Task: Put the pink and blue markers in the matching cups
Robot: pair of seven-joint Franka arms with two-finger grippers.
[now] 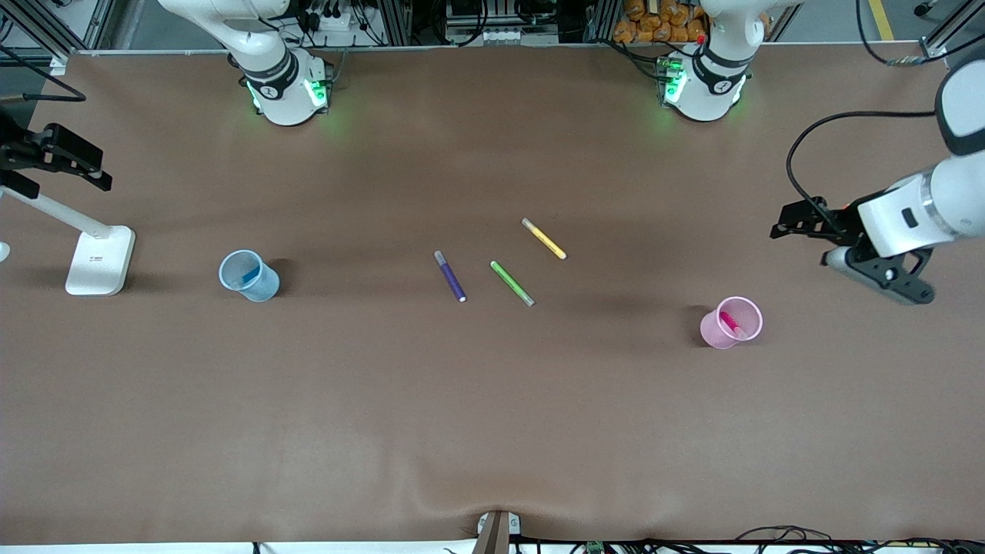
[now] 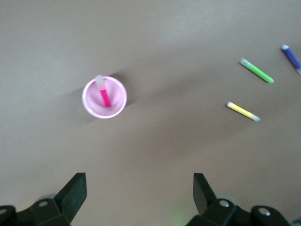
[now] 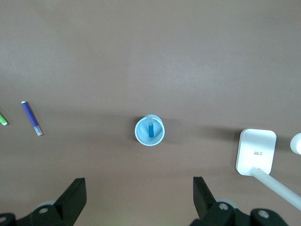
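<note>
So, both markers sit in their cups. The pink marker (image 1: 729, 322) stands tilted inside the pink cup (image 1: 719, 333), toward the left arm's end of the surface (image 1: 492, 423); the wrist view shows its paler end leaning on the rim. The blue marker (image 1: 250, 272) leans inside the blue cup (image 1: 262, 288), toward the right arm's end.

Left gripper (image 1: 877, 269) hangs in the air over the surface edge at the left arm's end, near the pink cup but clear of it, fingers (image 2: 75, 190) spread wide, nothing held. Right gripper (image 1: 58, 154) is up in the air at the right arm's end, over the spot by the white stand (image 1: 98, 261); its fingers (image 3: 74, 194) are also spread wide and empty. The left arm is moving; the right arm waits.

Three loose markers lie flat in the middle of the surface, between the two cups, well apart from both: purple marker (image 1: 450, 275) closest to the blue cup's end, green marker (image 1: 512, 283) beside it, yellow marker (image 1: 544, 238) farther from the front camera than the green one. None touch each other.

White stand base sits on the surface beside the blue cup, toward the right arm's end, apart from it
</note>
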